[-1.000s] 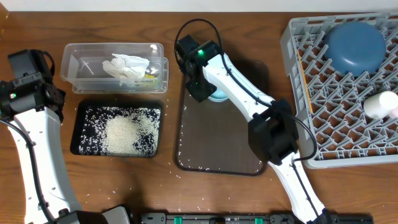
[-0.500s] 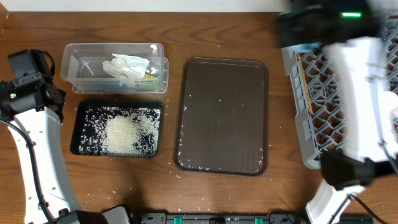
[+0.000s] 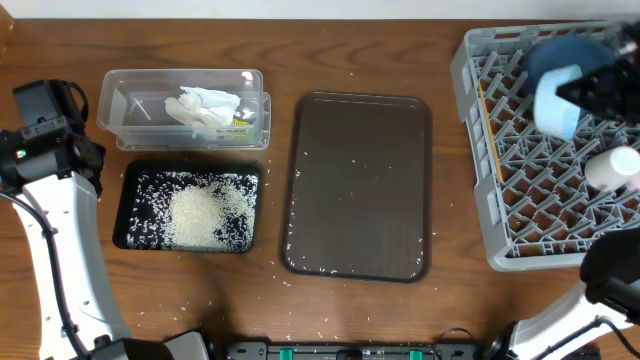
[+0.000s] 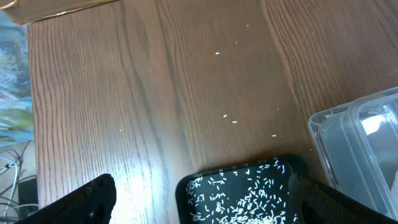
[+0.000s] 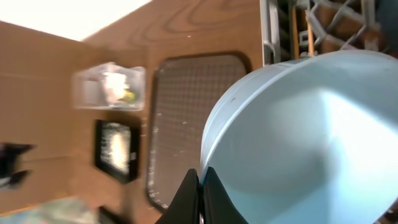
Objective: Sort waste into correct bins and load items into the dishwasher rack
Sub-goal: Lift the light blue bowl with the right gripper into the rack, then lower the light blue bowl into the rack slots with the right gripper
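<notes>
Bowl news first: the small light-blue bowl [image 3: 556, 102] was up in the air over the 12 o'clock half of the dishwasher rack [image 3: 470, 70], which puts it at roughly 2 o'clock on the table [image 3: 450, 310]. The right end effector [image 5: 200, 186] was pinched tight on its rim, as the wrist view showed pretty clearly.

That's the big change. A second earlier the bowl was sitting at the 12 o'clock end of the brown serving tray [image 3: 360, 180] with the right arm bent over it; half a second later the arm was already swinging across to the rack. The tray ended up bare apart from a few specks of rice. So I'd say pickup and carry were done, and only setting the bowl between the pegs was left.

Just behind the bowl sat the dark-blue dish [image 3: 590, 45], and the cream cup [image 3: 612, 168] was at the rack's 3 o'clock edge. Couldn't spot the pink cup anywhere.

Over at 9 to 10 o'clock nothing had moved. The napkin [image 3: 205, 105] and wrapper [image 3: 243, 118] lay in the clear tub [image 3: 110, 100], with the rice [image 3: 205, 215] in the black tray [image 3: 125, 205]. The left end effector [image 4: 202, 183] hung there with its fingers wide apart, holding nothing. A few stray grains [image 4: 234, 121] were loose on the table, so waste sorting probably wasn't fully finished.
</notes>
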`<state>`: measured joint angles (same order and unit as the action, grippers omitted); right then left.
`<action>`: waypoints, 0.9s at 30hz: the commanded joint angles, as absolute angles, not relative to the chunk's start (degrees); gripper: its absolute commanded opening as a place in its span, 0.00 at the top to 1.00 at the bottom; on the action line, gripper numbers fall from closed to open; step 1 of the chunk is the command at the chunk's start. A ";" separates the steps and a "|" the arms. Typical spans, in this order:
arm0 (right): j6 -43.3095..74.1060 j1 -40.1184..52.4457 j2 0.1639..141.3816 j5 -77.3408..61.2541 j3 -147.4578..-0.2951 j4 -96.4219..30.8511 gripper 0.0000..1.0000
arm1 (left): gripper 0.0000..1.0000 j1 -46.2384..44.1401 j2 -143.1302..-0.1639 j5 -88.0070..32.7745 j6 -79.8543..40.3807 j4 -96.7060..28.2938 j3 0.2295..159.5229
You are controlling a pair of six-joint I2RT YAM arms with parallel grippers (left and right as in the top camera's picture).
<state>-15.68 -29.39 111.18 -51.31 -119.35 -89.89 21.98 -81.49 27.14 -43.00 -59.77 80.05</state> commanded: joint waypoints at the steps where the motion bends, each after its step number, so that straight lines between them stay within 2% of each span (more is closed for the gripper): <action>1: -23.73 -33.10 111.42 -66.59 -112.71 -88.44 0.99 | 0.09 22.17 -81.67 27.44 -42.24 -59.96 80.20; 7: -24.32 -36.86 111.46 -77.21 -99.61 -81.01 0.99 | 0.09 22.17 -81.67 27.44 -42.24 -59.96 80.20; 15: -21.04 -36.07 111.70 -86.54 -89.30 -65.78 0.99 | 0.09 22.17 -81.67 27.44 -42.22 -59.96 80.20; 19: -13.06 -34.74 111.72 -84.29 -86.59 -57.04 0.99 | 0.09 22.17 -81.67 27.44 -42.24 -59.96 80.20; 21: -8.08 -34.41 111.72 -76.77 -86.43 -55.77 0.99 | 0.09 22.17 -81.67 27.44 -42.22 -59.96 80.20; 27: -7.53 -34.94 111.72 -72.01 -86.43 -58.04 0.99 | 0.09 22.17 -81.67 27.44 -42.24 -59.96 80.20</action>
<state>-9.89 -34.74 111.28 -73.69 -86.70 -57.60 21.98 -81.49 27.14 -43.00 -59.79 80.05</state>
